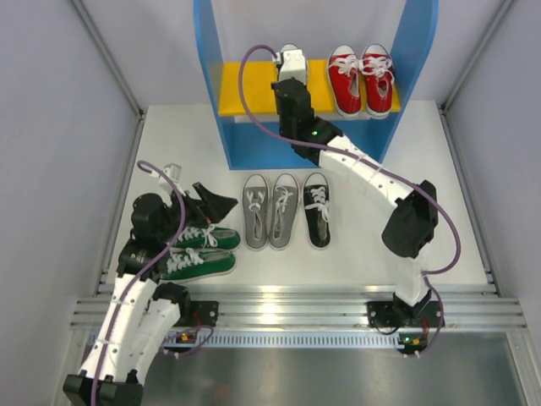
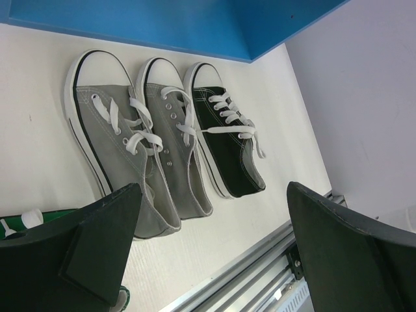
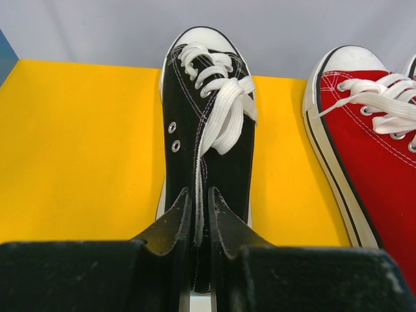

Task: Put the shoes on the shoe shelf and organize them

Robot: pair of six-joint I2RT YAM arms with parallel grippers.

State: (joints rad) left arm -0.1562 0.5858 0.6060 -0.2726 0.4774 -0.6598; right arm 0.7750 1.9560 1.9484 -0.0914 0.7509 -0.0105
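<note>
My right gripper (image 3: 199, 195) is shut on the heel end of a black shoe (image 3: 205, 123) and holds it on the yellow board (image 3: 78, 149) of the blue shoe shelf (image 1: 209, 68), left of the red pair (image 1: 362, 78). In the top view the wrist hides most of this shoe; its white toe cap (image 1: 289, 52) shows. The grey pair (image 1: 270, 209) and the other black shoe (image 1: 317, 207) stand side by side on the table before the shelf. The green pair (image 1: 199, 251) lies on its side at the left. My left gripper (image 1: 196, 188) is open and empty above the green pair.
The left wrist view shows the grey pair (image 2: 130, 149), the black shoe (image 2: 227, 146), the shelf's blue base (image 2: 162, 23) and the metal rail (image 2: 260, 273) at the table's near edge. Grey walls close in both sides. The red shoe (image 3: 364, 149) sits close to the held one's right.
</note>
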